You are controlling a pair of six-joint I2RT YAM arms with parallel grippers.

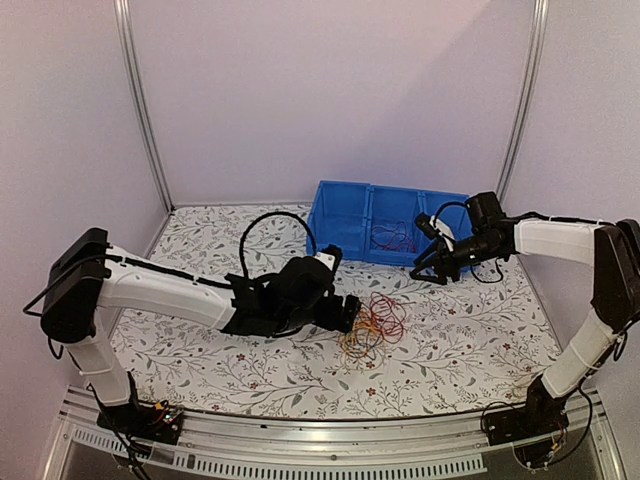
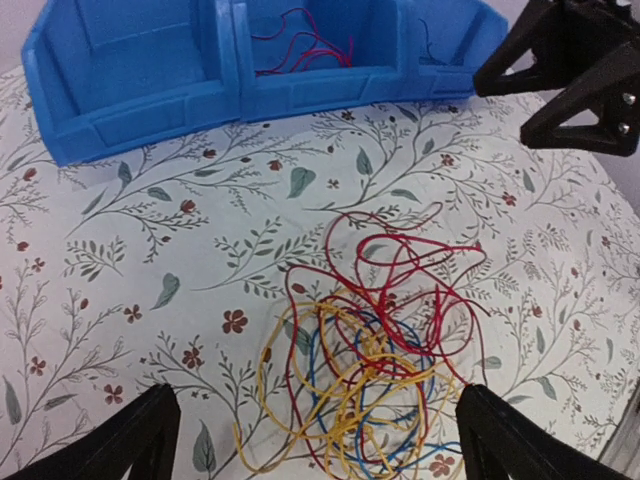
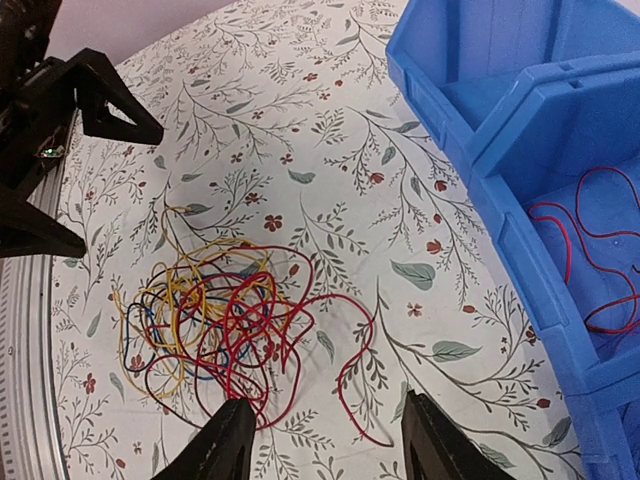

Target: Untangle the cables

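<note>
Cables (image 1: 372, 325): on the table (image 1: 200, 240), in front of the bin (image 1: 335, 235).
Bin: at the back, some wires (image 1: 393, 238) inside.

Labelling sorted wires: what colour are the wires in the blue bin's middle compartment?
Red wires, best seen in the left wrist view.
</note>
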